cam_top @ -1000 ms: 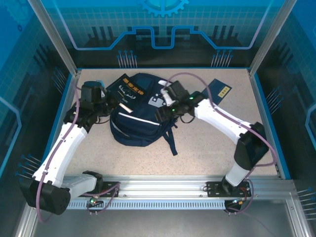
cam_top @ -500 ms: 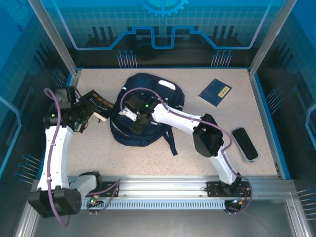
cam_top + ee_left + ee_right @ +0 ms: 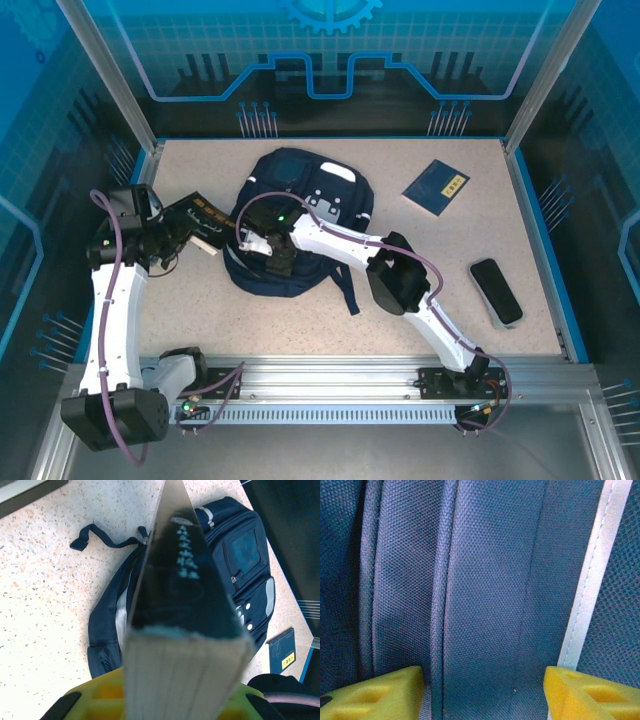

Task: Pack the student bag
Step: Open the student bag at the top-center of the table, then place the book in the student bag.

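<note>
The student bag (image 3: 305, 205), a navy backpack with white patches, lies flat in the middle of the table. My left gripper (image 3: 172, 232) is shut on a thick black-covered book (image 3: 202, 213), holding it above the table just left of the bag. In the left wrist view the book (image 3: 185, 595) stands between the yellow jaws of the left gripper (image 3: 167, 697), with the bag (image 3: 240, 560) behind it. My right gripper (image 3: 273, 252) is down on the bag's left front part. In the right wrist view its fingers (image 3: 380, 690) stand apart on the navy fabric (image 3: 485, 580) beside a white stripe (image 3: 590, 580).
A dark blue booklet (image 3: 437, 186) lies at the back right. A black oblong case (image 3: 497, 291) rests near the right edge. Dark straps (image 3: 346, 285) trail from the bag toward the front. The right arm stretches across the table's middle.
The left arm drew the book off the bag to the left. The right arm swung from the bag's right side across to its left front, and its jaws narrowed a little.
</note>
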Tool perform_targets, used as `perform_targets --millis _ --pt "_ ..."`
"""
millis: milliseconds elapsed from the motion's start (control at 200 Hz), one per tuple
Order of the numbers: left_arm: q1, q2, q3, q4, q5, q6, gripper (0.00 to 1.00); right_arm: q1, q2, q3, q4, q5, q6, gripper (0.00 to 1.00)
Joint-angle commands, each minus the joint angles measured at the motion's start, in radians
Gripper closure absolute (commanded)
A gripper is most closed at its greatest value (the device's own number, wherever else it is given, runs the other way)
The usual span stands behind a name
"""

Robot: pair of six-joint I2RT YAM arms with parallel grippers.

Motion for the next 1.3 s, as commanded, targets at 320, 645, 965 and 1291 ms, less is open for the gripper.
perform_targets --millis 320,645,965,1291 --pt "0.010 -0.077 0.054 -0.031 -0.108 0.025 0.93 -0.036 -0.097 -0.002 0.069 0.043 0.030 1.00" --pt "0.010 -0.156 0.104 -0.123 -0.171 0.051 0.93 -0.096 -0.186 0.137 0.079 0.125 0.221 1.00" --pt "0.010 -0.178 0.076 -0.084 0.045 0.034 0.93 -0.154 -0.177 0.334 0.006 0.051 0.385 1.00" --pt "0.008 -0.199 -0.158 0.281 0.396 -0.211 0.95 -0.202 -0.198 0.394 0.011 -0.162 0.508 1.00"
